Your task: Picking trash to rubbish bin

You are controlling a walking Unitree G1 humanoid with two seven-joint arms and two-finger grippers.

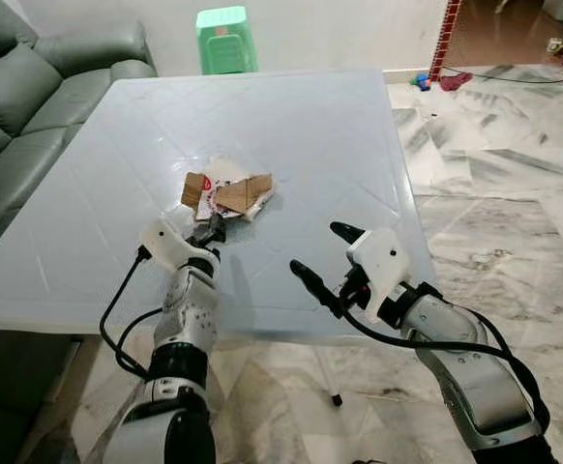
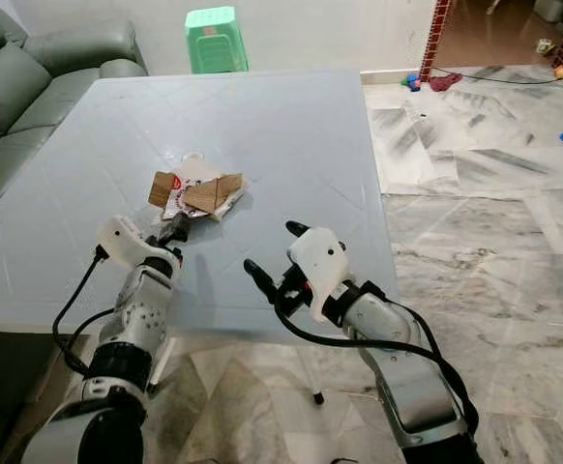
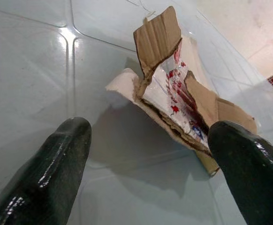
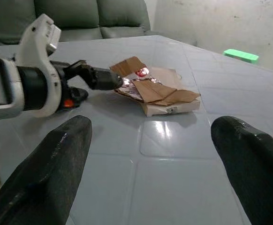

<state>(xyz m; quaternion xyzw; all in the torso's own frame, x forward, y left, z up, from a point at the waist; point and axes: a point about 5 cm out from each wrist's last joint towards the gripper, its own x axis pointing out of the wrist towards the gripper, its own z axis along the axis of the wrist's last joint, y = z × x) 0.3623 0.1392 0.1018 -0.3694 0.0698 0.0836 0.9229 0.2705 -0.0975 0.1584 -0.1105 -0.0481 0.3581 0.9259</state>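
We see the torn cardboard trash [image 1: 227,190] lying mid-table [image 1: 320,126], nearer the near edge. Our left gripper [image 1: 208,232] sits just before it, fingers spread; our right gripper [image 1: 325,259] hovers near the near edge, fingers spread wide.

The two head views look forward and down from above the near edge of the white table [image 1: 88,242], set side by side so the right eye shows the same scene shifted slightly leftward; both take in the sofa [image 1: 20,87], the green stool [image 1: 226,39] and the marble floor [image 1: 514,213] beyond. The left wrist camera sits low over the tabletop, very close to the torn cardboard trash [image 3: 178,93], looking along its two black fingers [image 3: 47,173]. The right wrist camera looks across the table from farther back, sharing the cardboard, the stool and the left gripper [image 4: 101,77] with the head views
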